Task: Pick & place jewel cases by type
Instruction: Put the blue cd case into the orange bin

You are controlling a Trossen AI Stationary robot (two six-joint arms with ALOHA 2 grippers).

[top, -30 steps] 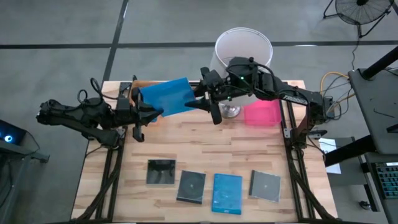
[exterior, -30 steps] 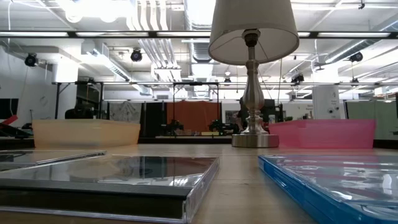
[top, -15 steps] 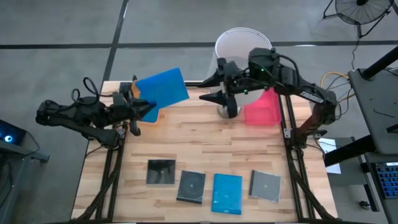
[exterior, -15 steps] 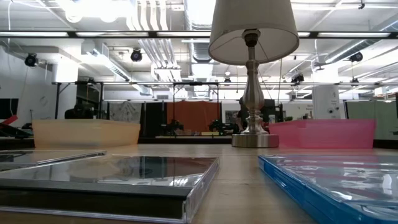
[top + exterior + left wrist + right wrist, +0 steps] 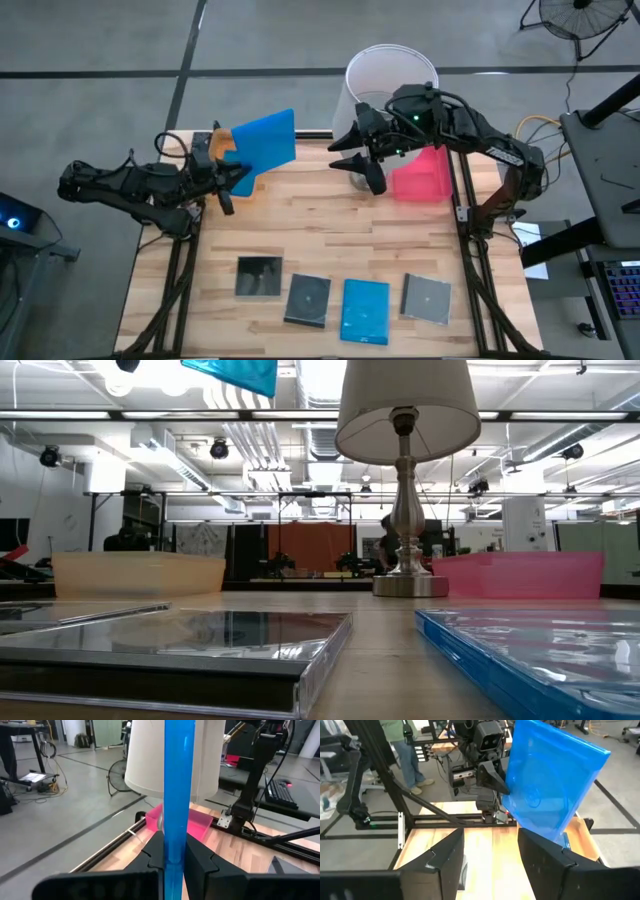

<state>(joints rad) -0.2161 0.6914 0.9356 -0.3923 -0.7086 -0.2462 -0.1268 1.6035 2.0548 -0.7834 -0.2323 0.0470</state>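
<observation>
Blue jewel case [image 5: 264, 140], flat glossy plastic rectangle, held on edge above the counter's [image 5: 330, 235] far left corner, clamped in the left hand [image 5: 232, 178]. Right hand [image 5: 356, 158] hovers near the lamp [image 5: 391, 80] and pink tray [image 5: 422, 180], fingers apart, holding nothing. Near edge: three dark square cases [image 5: 259, 277] and a second blue case [image 5: 366, 310] lying flat in a row.

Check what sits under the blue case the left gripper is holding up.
The blue jewel case, clamped in the left gripper, hangs over the table's far left corner. A bit of the orange tray shows beneath; another blue case lying inside is partly visible.
</observation>
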